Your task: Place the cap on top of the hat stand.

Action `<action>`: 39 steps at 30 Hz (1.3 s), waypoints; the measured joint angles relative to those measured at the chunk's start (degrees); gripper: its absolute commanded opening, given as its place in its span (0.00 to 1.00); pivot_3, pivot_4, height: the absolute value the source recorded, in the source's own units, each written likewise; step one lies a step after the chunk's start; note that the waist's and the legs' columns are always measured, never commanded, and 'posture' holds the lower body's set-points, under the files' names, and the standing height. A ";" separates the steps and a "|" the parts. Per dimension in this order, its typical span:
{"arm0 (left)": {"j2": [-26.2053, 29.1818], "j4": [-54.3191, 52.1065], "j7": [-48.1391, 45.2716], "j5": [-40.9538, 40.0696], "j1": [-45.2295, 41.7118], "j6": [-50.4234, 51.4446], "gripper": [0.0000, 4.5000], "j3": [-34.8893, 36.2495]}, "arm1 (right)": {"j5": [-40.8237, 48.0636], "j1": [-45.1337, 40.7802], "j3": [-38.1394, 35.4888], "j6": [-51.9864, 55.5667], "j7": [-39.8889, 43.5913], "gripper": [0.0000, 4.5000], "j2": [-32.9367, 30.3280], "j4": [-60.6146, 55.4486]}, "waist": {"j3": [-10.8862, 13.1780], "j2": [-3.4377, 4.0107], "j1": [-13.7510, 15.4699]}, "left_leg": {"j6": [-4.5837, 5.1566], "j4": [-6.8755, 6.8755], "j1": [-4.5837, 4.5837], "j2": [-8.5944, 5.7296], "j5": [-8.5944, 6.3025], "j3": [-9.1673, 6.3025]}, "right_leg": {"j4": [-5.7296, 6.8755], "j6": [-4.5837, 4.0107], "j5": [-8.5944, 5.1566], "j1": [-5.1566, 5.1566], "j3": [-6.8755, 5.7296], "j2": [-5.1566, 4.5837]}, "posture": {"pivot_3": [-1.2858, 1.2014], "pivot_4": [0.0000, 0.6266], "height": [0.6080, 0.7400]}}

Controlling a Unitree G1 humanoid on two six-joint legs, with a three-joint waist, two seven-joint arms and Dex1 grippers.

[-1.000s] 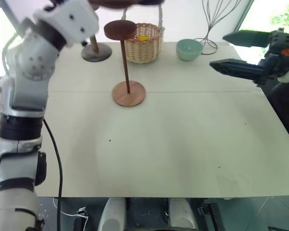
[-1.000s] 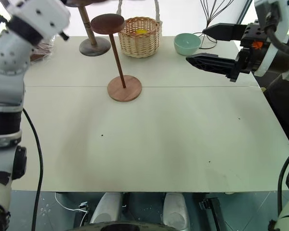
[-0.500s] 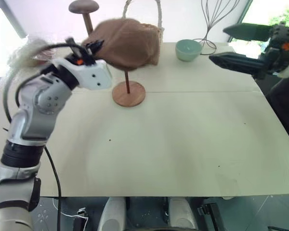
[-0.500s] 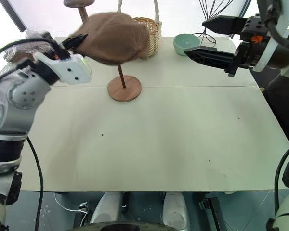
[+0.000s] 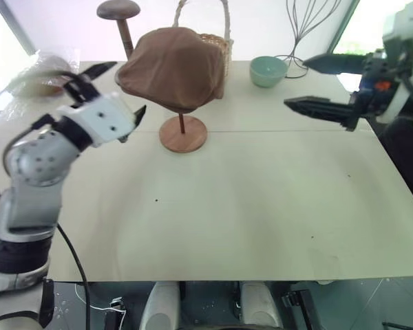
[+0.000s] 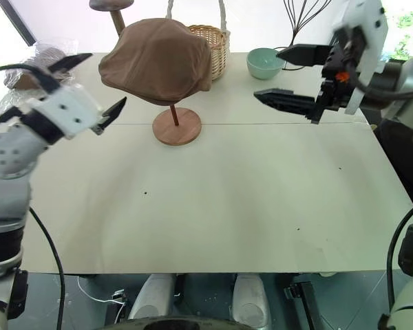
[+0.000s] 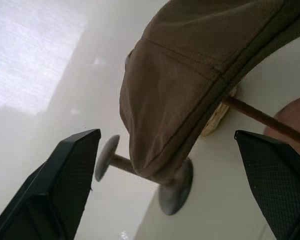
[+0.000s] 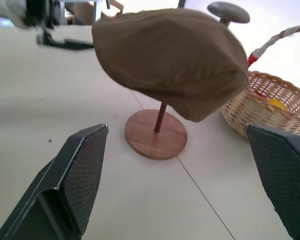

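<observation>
Head views: we see the cap (image 5: 173, 67) draped over the hat stand (image 5: 183, 133), just beyond the left end effector (image 5: 111, 93), which is released, fingers spread, nothing held. We judge the cap light, soft and floppy, best pinched at its rim. Right end effector (image 6: 286, 77) is spread wide and empty, cap well off to its side.

Left wrist view: the cap's brim hangs ahead between the fingers (image 7: 65, 182), untouched.

Right wrist view: cap sits tilted on the stand's rod, base on the bench (image 8: 50, 115).
</observation>
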 measured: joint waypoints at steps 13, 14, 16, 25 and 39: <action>31.29 19.99 -34.43 -53.63 -8.36 50.77 0.99 20.11 | -13.99 2.89 12.90 -7.48 -10.95 1.00 12.85 -14.73 | 0.05 0.06 -0.45 | -0.02 0.02 0.06 0.07 -0.01 0.06 | 0.02 -0.02 -0.19 -0.02 -0.01 0.00 | 0.52 0.24 0.91; 33.15 21.83 -37.00 -53.76 -8.76 50.45 0.99 19.04 | -15.83 2.76 13.80 -7.52 -13.47 1.00 15.17 -14.66 | 0.04 0.04 -0.44 | -0.02 0.00 0.06 0.07 -0.01 0.06 | 0.00 -0.04 -0.18 -0.06 -0.02 0.01 | 0.52 0.24 0.91; 36.77 25.53 -42.28 -53.13 -8.90 48.39 0.99 14.66 | -20.83 2.46 16.85 -8.34 -18.85 1.00 20.19 -13.55 | 0.04 0.05 -0.33 | -0.02 -0.07 0.04 0.07 0.00 0.08 | 0.02 -0.25 -0.05 -0.11 -0.02 0.02 | 0.52 0.24 0.91; 38.51 35.28 -52.35 -47.25 -18.55 40.19 0.99 -1.48 | -41.89 1.47 30.58 -24.32 -28.38 1.00 33.60 -1.53 | 0.05 -0.08 -0.51 | -0.01 -0.11 -0.35 0.08 0.02 0.11 | 0.07 -0.21 -0.05 -0.48 0.01 0.05 | 0.52 0.24 0.91; 37.36 38.20 -54.80 -43.48 -25.46 37.78 1.00 -8.03 | -63.07 -1.66 35.15 -45.44 -37.49 0.71 41.91 13.60 | 0.06 -0.09 -0.58 | -0.03 -0.22 -0.20 0.97 0.04 0.07 | 0.22 -0.47 -0.03 -0.68 0.07 1.04 | 0.52 0.24 0.91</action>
